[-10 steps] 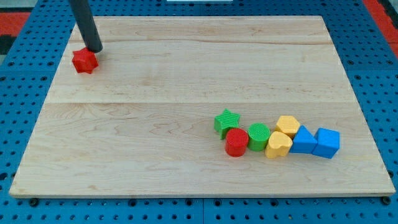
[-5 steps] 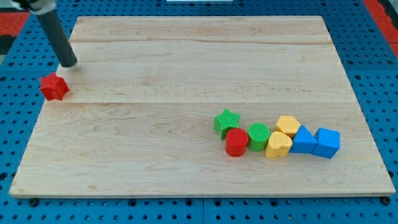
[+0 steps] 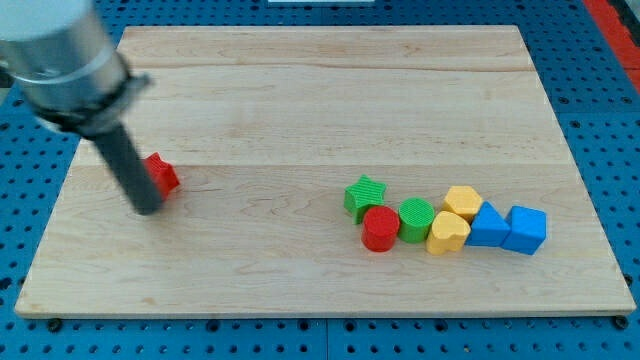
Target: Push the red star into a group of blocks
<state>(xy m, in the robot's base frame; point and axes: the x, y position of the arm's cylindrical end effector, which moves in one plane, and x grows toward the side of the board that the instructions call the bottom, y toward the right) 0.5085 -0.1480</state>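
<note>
The red star (image 3: 162, 175) lies on the wooden board (image 3: 300, 110) at the view's left, partly hidden behind my rod. My tip (image 3: 147, 208) rests on the board just left of and below the star, touching or nearly touching it. Far to the right sits a group of blocks in a row: a green star (image 3: 365, 194), a red cylinder (image 3: 380, 229), a green cylinder (image 3: 416, 219), two yellow blocks (image 3: 447, 232) (image 3: 463, 201), a blue triangle (image 3: 489, 225) and a blue cube (image 3: 526, 229).
The board lies on a blue pegboard surface (image 3: 30, 230). The arm's grey body (image 3: 60, 50) fills the view's upper left corner.
The red star slid down and left toward the board's left edge, then right to its present spot. My tip swung from above the star to its lower left side.
</note>
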